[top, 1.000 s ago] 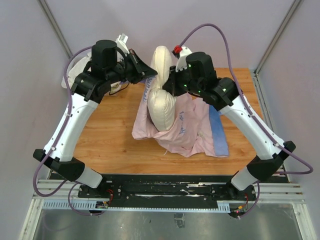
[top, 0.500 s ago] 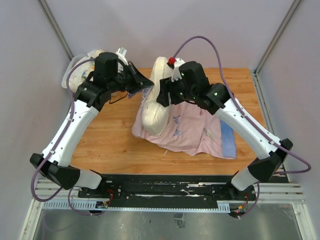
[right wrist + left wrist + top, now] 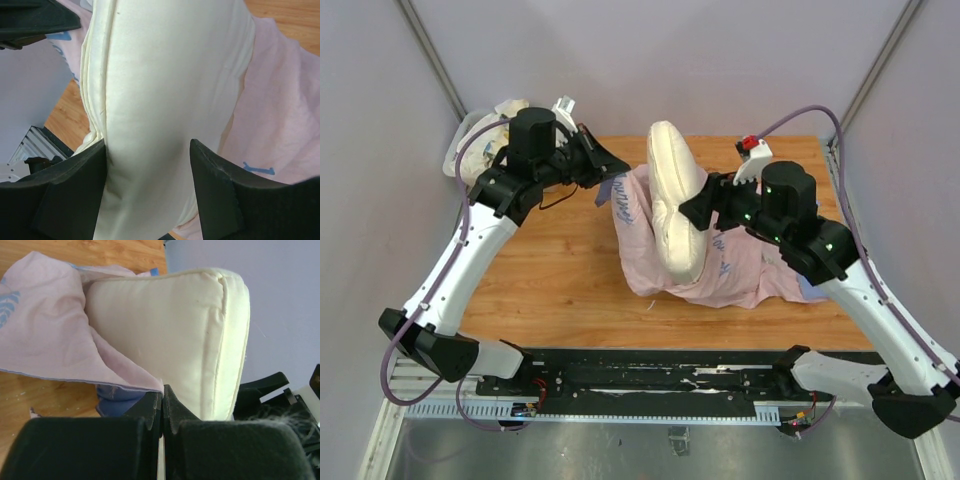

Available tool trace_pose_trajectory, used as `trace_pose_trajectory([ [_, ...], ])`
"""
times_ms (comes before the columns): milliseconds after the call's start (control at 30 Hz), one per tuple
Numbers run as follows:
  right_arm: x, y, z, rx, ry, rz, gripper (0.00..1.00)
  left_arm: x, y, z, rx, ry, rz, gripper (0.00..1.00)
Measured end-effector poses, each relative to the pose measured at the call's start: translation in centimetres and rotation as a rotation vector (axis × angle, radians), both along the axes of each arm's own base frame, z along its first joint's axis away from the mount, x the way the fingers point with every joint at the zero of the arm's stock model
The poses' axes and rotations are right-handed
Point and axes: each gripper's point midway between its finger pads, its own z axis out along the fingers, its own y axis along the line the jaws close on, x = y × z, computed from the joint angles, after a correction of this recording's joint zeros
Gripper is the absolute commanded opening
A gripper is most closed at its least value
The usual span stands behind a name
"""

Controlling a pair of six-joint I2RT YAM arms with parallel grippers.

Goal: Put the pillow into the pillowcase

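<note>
Out in the middle of the wooden table (image 3: 550,270), the pillow (image 3: 672,200) is standing up on edge, with the pillowcase (image 3: 735,270), pink side showing, bunched against its lower end. The right gripper (image 3: 147,150) is part open across the pillow, one finger on each side. The left gripper (image 3: 162,395) is pinched tight on the pillowcase's edge, right beside the pillow.

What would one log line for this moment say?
left jaws: shut on pillowcase | right jaws: part open around pillow | pillow: standing on edge
</note>
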Motion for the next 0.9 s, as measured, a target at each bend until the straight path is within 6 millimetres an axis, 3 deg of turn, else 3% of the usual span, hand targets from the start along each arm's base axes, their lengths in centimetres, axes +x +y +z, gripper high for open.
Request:
trace_pose_trajectory([
  [200, -1.4, -2.2, 1.7, 0.029, -0.06, -0.046, 0.67, 0.1, -0.3, -0.2, -0.013, -0.002, -0.009, 0.0],
  [333, -0.2, -2.7, 1.4, 0.009, -0.037, -0.076, 0.64, 0.2, -0.6, 0.0, -0.033, -0.008, -0.021, 0.0],
  [433, 1.3, -1.2, 1.2, 0.003, -0.013, -0.05, 0.65, 0.4, -0.9, -0.1, -0.046, -0.006, -0.027, 0.0],
  [667, 4.7, 3.2, -0.6, -0.025, 0.065, 0.047, 0.76, 1.1, -0.8, -2.0, -0.025, 0.033, -0.01, 0.0],
  [800, 4.9, 3.6, 2.1, -0.003, 0.008, 0.084, 0.81, 1.3, -0.7, -2.1, -0.025, 0.032, -0.005, 0.0],
  [900, 4.7, 2.7, 5.5, 0.039, -0.063, 0.086, 0.82, 1.4, -0.8, -2.1, -0.026, 0.029, -0.006, 0.0],
])
